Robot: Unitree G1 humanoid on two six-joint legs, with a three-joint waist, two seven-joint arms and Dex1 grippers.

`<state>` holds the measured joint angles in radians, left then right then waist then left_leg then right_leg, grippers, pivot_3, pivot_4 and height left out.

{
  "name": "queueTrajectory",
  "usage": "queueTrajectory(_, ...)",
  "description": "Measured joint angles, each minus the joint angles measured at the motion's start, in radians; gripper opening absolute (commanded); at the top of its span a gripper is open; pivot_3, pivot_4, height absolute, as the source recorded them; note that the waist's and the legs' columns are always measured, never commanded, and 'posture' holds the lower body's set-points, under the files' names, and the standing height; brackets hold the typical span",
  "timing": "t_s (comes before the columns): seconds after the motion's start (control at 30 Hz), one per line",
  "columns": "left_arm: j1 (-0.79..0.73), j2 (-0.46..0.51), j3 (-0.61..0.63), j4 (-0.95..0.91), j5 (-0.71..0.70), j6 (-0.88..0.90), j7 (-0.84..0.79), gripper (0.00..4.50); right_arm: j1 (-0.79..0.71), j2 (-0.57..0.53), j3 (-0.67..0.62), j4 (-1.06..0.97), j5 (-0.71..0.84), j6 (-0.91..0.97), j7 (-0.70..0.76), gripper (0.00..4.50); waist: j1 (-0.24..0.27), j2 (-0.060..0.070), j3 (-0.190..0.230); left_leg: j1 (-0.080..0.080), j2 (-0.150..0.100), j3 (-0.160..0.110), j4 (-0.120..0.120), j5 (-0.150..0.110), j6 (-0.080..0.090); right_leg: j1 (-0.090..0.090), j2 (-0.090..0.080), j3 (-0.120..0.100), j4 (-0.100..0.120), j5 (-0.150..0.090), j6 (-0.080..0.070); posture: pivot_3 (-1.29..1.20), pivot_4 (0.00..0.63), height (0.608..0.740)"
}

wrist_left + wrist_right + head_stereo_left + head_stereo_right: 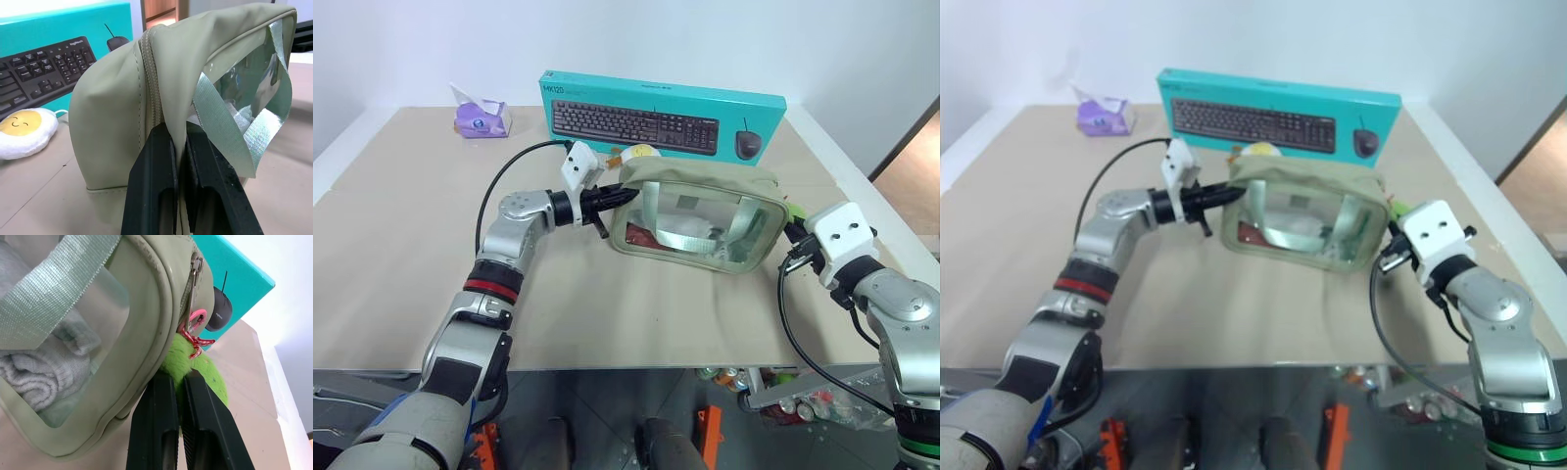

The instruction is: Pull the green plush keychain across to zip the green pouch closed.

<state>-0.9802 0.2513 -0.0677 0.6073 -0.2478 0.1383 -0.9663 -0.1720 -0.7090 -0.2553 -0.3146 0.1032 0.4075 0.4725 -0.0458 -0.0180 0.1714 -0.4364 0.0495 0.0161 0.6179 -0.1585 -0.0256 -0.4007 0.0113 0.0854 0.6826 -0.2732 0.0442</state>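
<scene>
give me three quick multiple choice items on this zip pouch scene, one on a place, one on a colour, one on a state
1. Where does the fried-egg plush lie?
A. between the keyboard box and the green pouch
B. inside the pouch
C. on the tissue pack

2. What colour is the keyboard box?
A. red
B. teal
C. black

3. What is the right pincer doing?
A. hanging open above the table
B. shut on the green plush keychain
C. shut on the keyboard box

Answers:
1 A, the egg sits on the table just behind the pouch, in front of the box.
2 B, its face is teal around the printed keyboard.
3 B, the right wrist view shows both fingers pinching the lime plush at the zipper pull.
</scene>
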Motion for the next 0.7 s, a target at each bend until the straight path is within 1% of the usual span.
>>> queueTrajectory(0.27,0.037,-0.001,0.005,-0.073,-0.008,0.047,0.020,0.06,0.043,0.071,-0.033,0.018,0.009,0.013,-0.060,0.00,0.000,0.000,0.000,0.000,0.000,0.000,0.000,0.000,0.000,0.000,0.000,0.000,0.000,0.000,0.000,0.00,0.150,0.740)
queueTrajectory(0.5,0.070,-0.002,0.006,-0.114,-0.008,0.068,0.042,0.06,0.052,0.150,0.023,0.017,0.000,0.018,-0.087,0.00,-0.001,0.000,0.000,0.000,0.000,-0.001,0.000,0.000,0.000,0.000,0.000,0.000,0.000,0.000,-0.001,0.00,0.150,0.740)
queueTrajectory(0.7,0.072,-0.002,0.006,-0.126,-0.008,0.082,0.052,0.06,0.059,0.178,0.044,0.039,-0.014,-0.023,-0.105,0.00,-0.002,-0.001,-0.001,0.001,0.001,-0.001,0.000,0.000,0.000,0.000,0.001,0.000,0.000,0.001,-0.001,0.00,0.150,0.740)
